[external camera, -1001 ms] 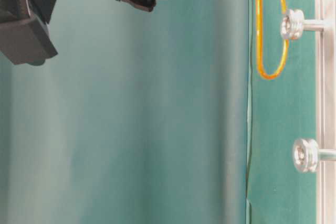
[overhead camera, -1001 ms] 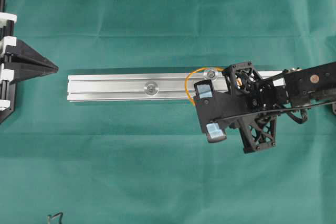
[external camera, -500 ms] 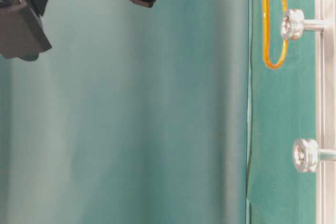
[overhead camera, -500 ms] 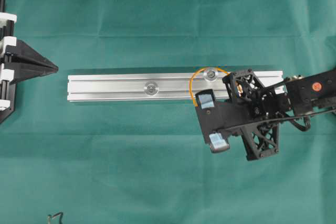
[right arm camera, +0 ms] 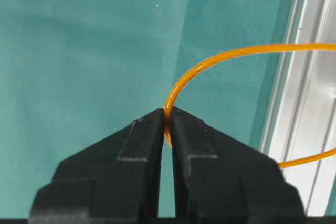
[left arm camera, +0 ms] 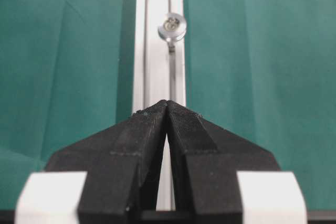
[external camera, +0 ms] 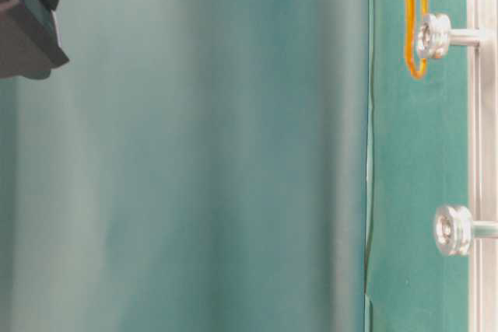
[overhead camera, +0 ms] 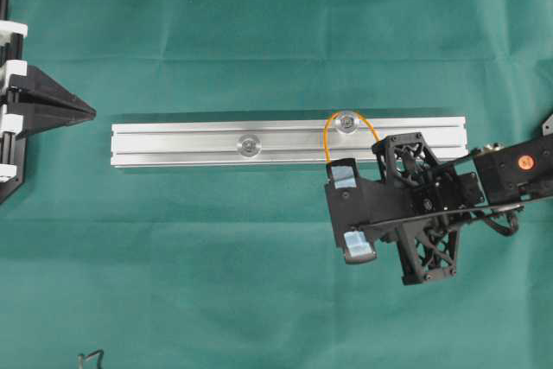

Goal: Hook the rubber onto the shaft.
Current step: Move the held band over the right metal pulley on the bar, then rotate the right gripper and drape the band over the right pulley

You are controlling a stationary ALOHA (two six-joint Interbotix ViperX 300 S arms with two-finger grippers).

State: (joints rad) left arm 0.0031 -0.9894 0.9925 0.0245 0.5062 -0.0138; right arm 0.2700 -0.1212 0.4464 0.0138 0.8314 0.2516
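Right tool (right arm camera: 168,115) is pinched tight on the rubber band (right arm camera: 210,64), the two black fingertips meeting on the orange strand with no gap between them. That band is a thin, glossy orange loop, stretched into a long narrow arch. From overhead the right tool (overhead camera: 382,146) sits at the near edge of the silver aluminium rail (overhead camera: 190,143), and the rubber band (overhead camera: 331,130) arcs away from it across the rail, its far bend curving around the nearer shaft (overhead camera: 346,122), a small round-headed pin standing up from the rail. A second shaft (overhead camera: 250,145) stands farther from that tool, along the rail.

Only the table-level view shows the heights: the rubber band (external camera: 415,5) hangs as a slim double strand just beside the head of the shaft (external camera: 433,36), its end dipping a little past that head. Whether it touches the pin I cannot tell.

Left tool (left arm camera: 167,104) is closed on nothing, fingertips together, pointing along the rail (left arm camera: 157,51) with one shaft (left arm camera: 171,26) ahead of it. Overhead, the left tool (overhead camera: 86,111) waits well apart from the band, off the rail's other end, above the green cloth of the worktop (overhead camera: 259,283).
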